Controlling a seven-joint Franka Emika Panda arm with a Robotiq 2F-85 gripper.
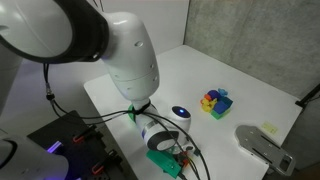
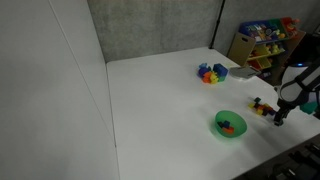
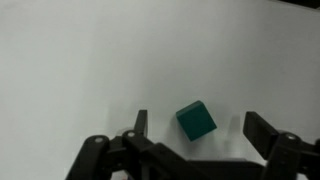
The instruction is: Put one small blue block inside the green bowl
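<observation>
The black two-fingered gripper (image 3: 197, 124) hung low over the table with its jaws spread wide. In the wrist view a small teal-blue cube (image 3: 196, 120) sat on the table squarely between them. There was a clear strip of white on either side of it, so neither jaw was touching it. The cube lay turned a little, its edges askew to the jaws.

In an exterior view the same gripper (image 2: 279, 116) pointed down near the table's edge, on the end of the white robot arm (image 2: 300, 80). A few small loose blocks (image 2: 262, 106), red and yellow among them, lay just beside it. I could not pick out the cube from that far off.

The small round bright-green bowl (image 2: 241, 126) stood near the gripper but apart from it, upright on the table. It held something blue and something orange-red, too small to make out further.

Farther off, well clear of both bowl and gripper, a tight heap of bright mixed-colour blocks (image 2: 210, 73) rested on the table, and it showed in both exterior views (image 1: 215, 102). Everything lay on a broad white tabletop (image 2: 160, 100) set against a grey wall (image 2: 150, 25). A low shelf of colourful toys (image 2: 262, 40) stood beyond the table's far corner. The arm's bulky white body (image 1: 130, 55) filled much of the view from the base side.
</observation>
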